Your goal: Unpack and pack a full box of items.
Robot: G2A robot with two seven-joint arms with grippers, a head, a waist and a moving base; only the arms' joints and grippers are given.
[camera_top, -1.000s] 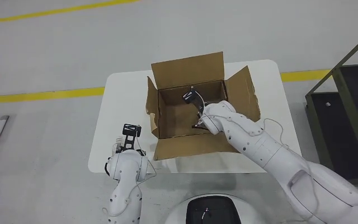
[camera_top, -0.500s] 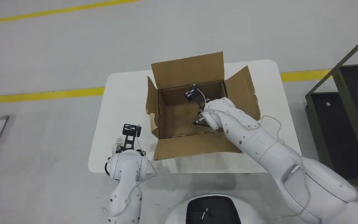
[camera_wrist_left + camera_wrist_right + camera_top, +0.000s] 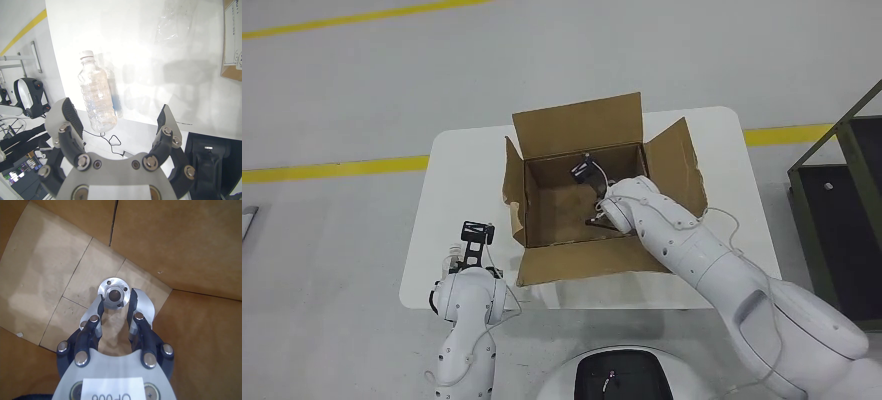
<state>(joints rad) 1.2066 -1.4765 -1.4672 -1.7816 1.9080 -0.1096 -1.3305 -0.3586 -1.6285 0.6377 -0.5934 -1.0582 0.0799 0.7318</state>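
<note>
White counter [image 3: 457, 180] carrying an open cardboard box [image 3: 582, 122]. A clear plastic bottle [image 3: 96, 94] lies at the counter's edge, well apart from the box. The left gripper [image 3: 115, 105] is just beside it, spread wide and empty. Inside the box, the right gripper [image 3: 116, 296] has its fingers part open around a metal flange [image 3: 114, 293].
</note>
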